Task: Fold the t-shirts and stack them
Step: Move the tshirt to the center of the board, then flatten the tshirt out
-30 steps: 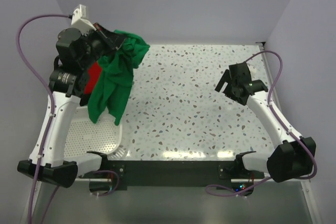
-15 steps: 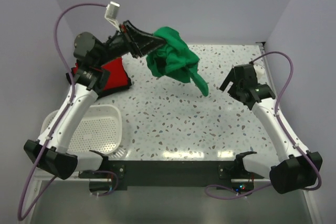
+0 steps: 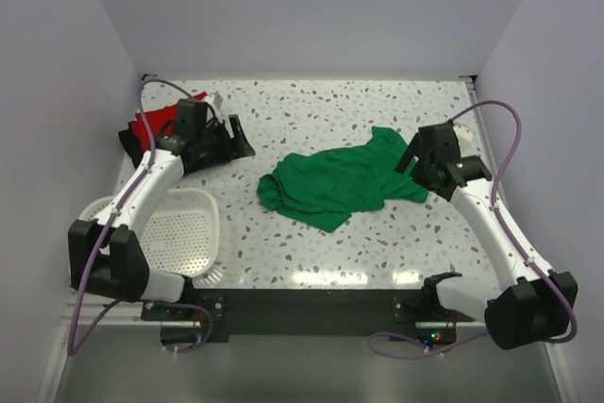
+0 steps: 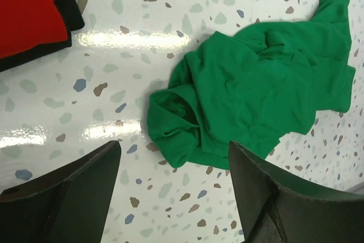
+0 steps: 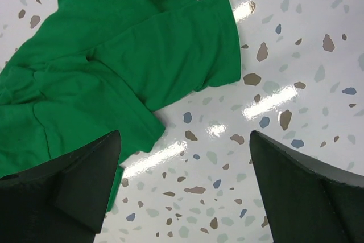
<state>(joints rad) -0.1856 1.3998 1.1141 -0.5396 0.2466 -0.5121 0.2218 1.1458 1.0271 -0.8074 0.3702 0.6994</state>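
Left hand (image 4: 173, 197) is spread, nothing gripped; right hand (image 5: 185, 197) is likewise apart, empty. Green t-shirt (image 3: 340, 186) is crumpled on tabletop (image 3: 311, 110) between them. Opposite shoulder edges should be pinched and cloth pulled flat before any fold is made.

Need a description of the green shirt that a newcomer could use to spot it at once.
Start at the speckled table and look just right of its centre. The green shirt lies there flat but rumpled and unfolded, one sleeve near the right gripper. It is the only green thing and lies alone; the red shirt and black shirt lie together at the far-left corner.
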